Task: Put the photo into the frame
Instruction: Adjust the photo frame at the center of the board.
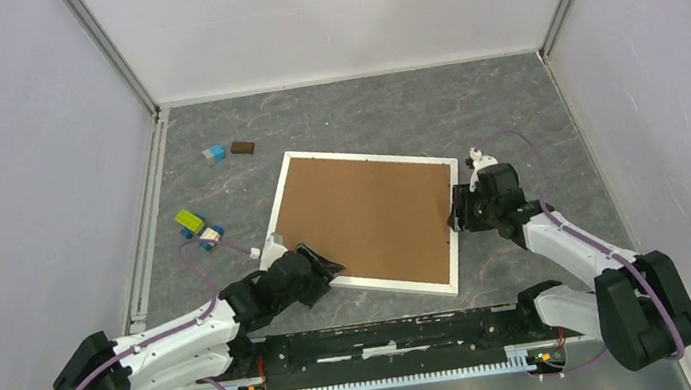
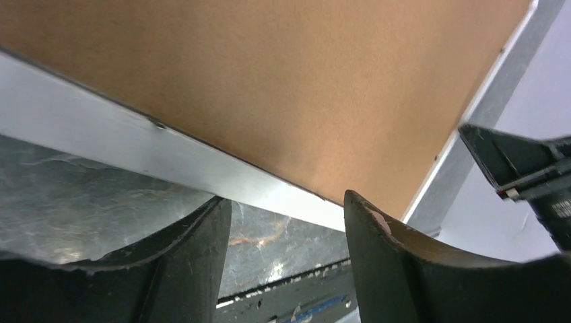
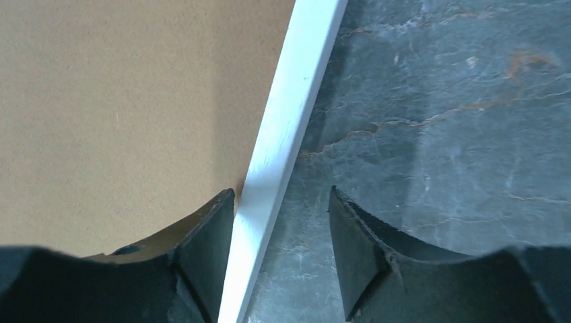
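Seating the backing board [image 1: 365, 218] in the frame [image 1: 404, 286], laid flat mid-table [image 1: 512, 112], is judged the step in hand | photo not seen; possibly under board | left gripper [image 1: 329, 270] held apart at near-left corner; right gripper [image 1: 456, 216] held apart astride right rail; nothing clamped | next: even pressing at 2 edges is called for

From above, my left jaws cover the lower left corner of the frame [image 1: 399, 285]. The brown board [image 1: 365, 218] hides whatever lies beneath it. Small coloured pieces [image 1: 188, 219] left of the frame are toy bricks and blocks. Both wrist views cut the frame off.
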`<state>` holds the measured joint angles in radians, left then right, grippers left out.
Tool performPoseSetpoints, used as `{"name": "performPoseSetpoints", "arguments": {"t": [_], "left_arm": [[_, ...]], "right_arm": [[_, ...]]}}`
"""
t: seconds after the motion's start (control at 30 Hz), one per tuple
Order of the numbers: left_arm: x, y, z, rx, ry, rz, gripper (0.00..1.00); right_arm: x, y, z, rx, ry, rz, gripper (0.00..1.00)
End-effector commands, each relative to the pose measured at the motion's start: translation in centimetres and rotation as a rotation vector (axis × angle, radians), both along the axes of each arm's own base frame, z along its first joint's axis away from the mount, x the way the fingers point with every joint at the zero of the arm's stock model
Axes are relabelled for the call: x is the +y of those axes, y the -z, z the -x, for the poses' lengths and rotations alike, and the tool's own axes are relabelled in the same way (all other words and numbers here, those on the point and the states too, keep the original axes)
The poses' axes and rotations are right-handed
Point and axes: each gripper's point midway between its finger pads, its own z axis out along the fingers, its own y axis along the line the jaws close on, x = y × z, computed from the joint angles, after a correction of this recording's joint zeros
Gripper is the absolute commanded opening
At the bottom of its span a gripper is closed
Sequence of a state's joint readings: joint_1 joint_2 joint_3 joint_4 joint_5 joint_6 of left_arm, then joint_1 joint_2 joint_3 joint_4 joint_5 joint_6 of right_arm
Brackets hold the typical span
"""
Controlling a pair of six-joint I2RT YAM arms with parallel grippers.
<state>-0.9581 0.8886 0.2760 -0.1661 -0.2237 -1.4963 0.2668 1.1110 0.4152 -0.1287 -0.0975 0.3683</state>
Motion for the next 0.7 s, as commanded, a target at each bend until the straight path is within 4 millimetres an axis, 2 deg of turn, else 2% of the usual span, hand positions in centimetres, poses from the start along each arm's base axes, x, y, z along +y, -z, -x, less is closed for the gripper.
{"name": "performPoseSetpoints", "arguments": {"t": [0.0, 0.1, 0.27, 0.43, 0.67], "left_arm": [[2.6, -0.3, -2.0, -0.026, -0.200, -0.061, 0.67], [2.9, 0.4, -2.1, 0.001, -0.223, -0.098, 0.64], [3.2, 1.3, -2.3, -0.002, -0.203, -0.177, 0.64], [4.4, 2.5, -2.4, -0.026, -0.197, -0.264, 0.62], [5.8, 3.1, -2.4, -0.044, -0.217, -0.312, 0.58]], "right_arm": [[-1.6, -2.9, -2.0, 0.020, 0.072, 0.103, 0.61], [-2.9, -4.3, -4.0, 0.034, 0.157, 0.173, 0.59], [-3.7, -4.9, -6.7, -0.008, 0.202, 0.234, 0.53], [-3.3, -4.9, -8.8, -0.039, 0.180, 0.244, 0.48], [-2.2, -3.5, -10.2, -0.053, 0.143, 0.101, 0.42]]}}
